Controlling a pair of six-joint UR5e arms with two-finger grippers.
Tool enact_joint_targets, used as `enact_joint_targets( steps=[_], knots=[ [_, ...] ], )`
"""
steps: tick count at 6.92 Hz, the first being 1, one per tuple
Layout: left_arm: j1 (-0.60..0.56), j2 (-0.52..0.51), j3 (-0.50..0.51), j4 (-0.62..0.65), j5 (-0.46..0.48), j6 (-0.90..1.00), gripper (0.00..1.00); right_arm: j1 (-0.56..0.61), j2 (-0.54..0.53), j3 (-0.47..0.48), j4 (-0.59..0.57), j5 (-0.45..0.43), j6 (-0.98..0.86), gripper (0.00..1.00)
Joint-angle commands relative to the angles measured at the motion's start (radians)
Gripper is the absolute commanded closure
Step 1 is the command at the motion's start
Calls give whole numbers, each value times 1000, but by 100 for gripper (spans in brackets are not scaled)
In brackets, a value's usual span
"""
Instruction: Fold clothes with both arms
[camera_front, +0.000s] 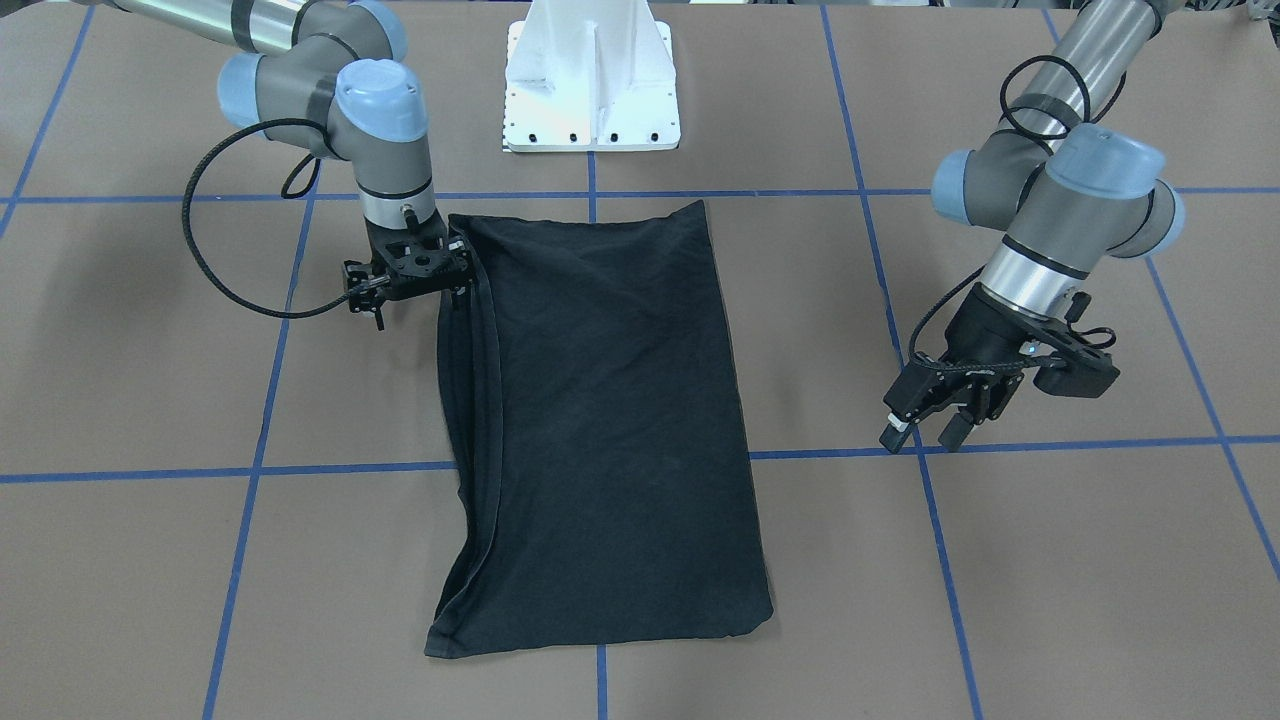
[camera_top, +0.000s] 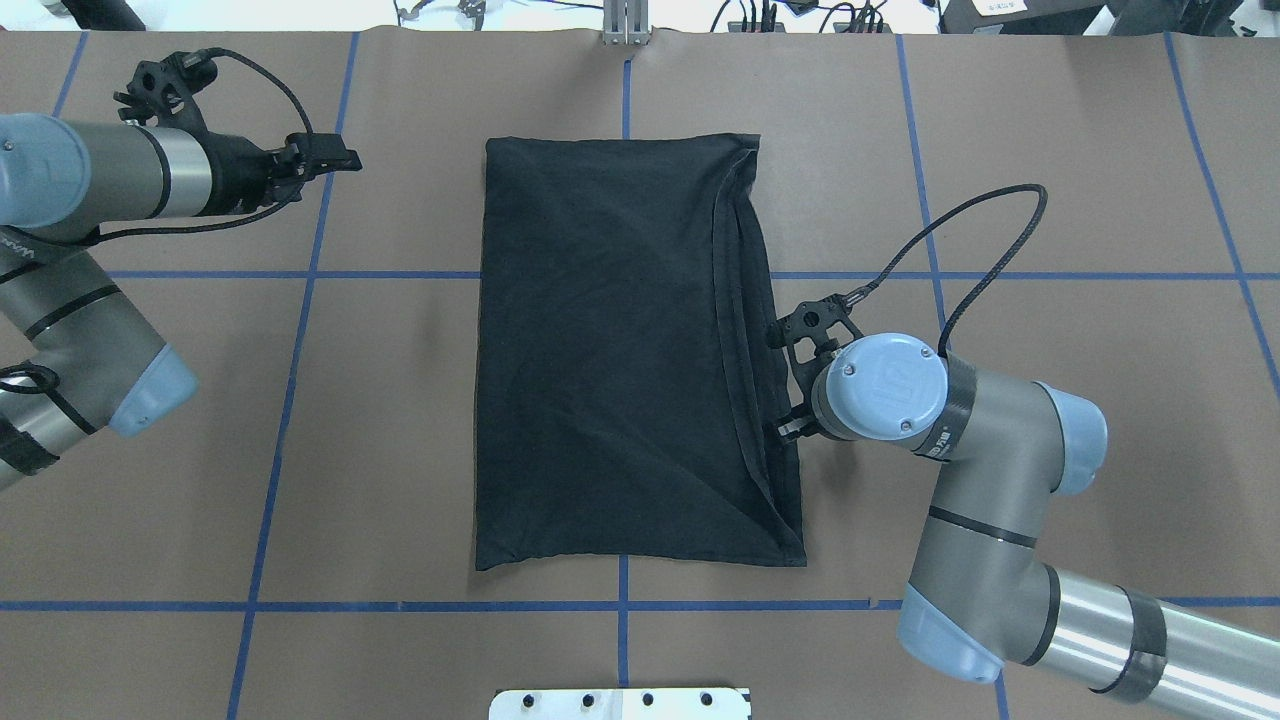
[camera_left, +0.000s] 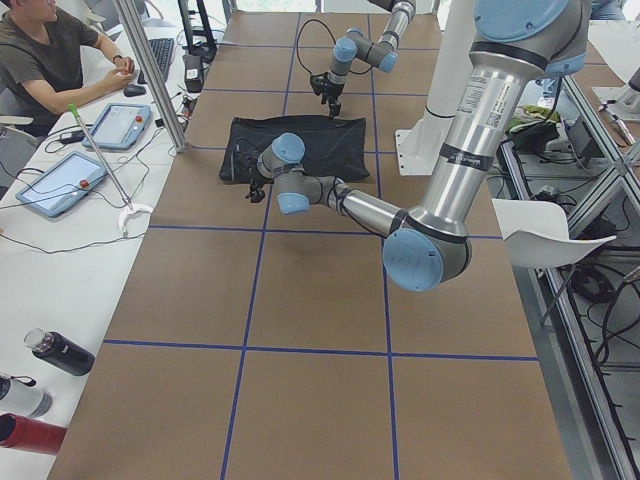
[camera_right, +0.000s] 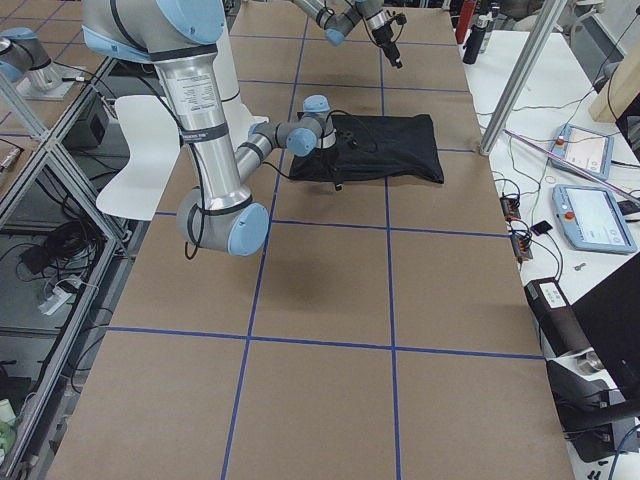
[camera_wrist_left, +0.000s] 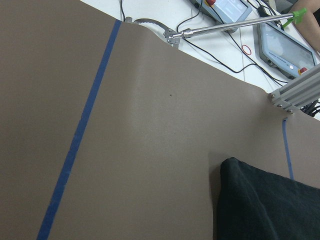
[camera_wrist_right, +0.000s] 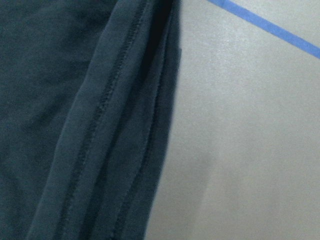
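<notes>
Black T-shirt (camera_front: 610, 420) lies folded mid-frame on the bench (camera_front: 1050, 580). Right tool (camera_front: 415, 285) sits at its upper-left edge; it's open, not pinching. Left tool (camera_front: 925, 435) hangs spread, far right.

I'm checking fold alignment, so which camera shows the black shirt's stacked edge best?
The right wrist-mounted view: the T-shirt's layered hems and stitching fill its left half close up. Overhead and front-facing views show the whole shirt, layers as thin lines; the side views show it small; the left wrist view catches one corner.
</notes>
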Motion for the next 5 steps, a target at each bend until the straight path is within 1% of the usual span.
enact_joint_targets(
  steps=[1,2,3,4,5],
  knots=[
    [0,-1,-2,-1,-7,-2,0,42,-34,33,-1,31,-24,1],
    [0,-1,-2,0,-7,-2,0,71,-28,60,-2,86,-29,1],
    [0,-3,-2,-1,-9,-2,0,67,-21,70,-2,89,-26,0],
    [0,-3,-2,-1,-7,-3,0,38,-5,71,-2,73,-13,0],
    [0,-3,-3,-1,-7,-3,0,13,1,74,-2,34,-12,0]
  ],
)
